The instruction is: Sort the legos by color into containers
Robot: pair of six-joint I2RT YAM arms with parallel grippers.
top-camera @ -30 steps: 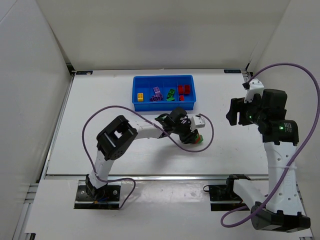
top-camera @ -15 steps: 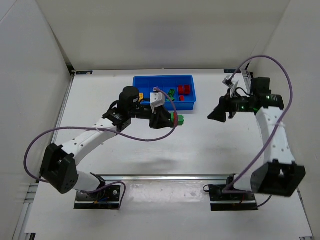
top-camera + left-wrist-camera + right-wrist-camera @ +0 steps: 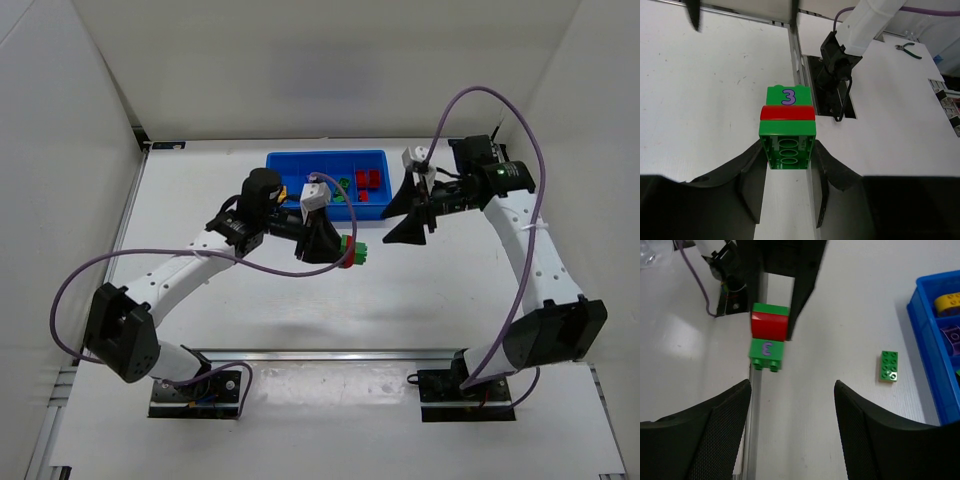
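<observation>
The left fingers (image 3: 751, 180) are clamping the bottom of a brick stack (image 3: 788, 130). It is green, then red, then a green one with a purple 3. They are holding it up in the air over the middle of the worktop (image 3: 180, 200), between the blue tray (image 3: 330, 155) at the far edge and the near edge. The right fingers (image 3: 720, 425) are standing wide apart with nothing in them, pointing at the stack from the right. One more green lego (image 3: 889, 366) is lying flat on the worktop just beside the tray's wall.

I think the stack is waiting to be pulled apart, since red and green are going in different boxes. If the right fingers are grabbing crooked or tugging too hard, the stack could be slipping out and dropping. The bricks are looking smooth, and only the bottom one is being pinched. If the stack is going in whole, red is landing with green.

The worktop is looking white, flat and smooth, with a few tiny dark specks. Plain white walls (image 3: 300, 60) are standing around it on three sides.
</observation>
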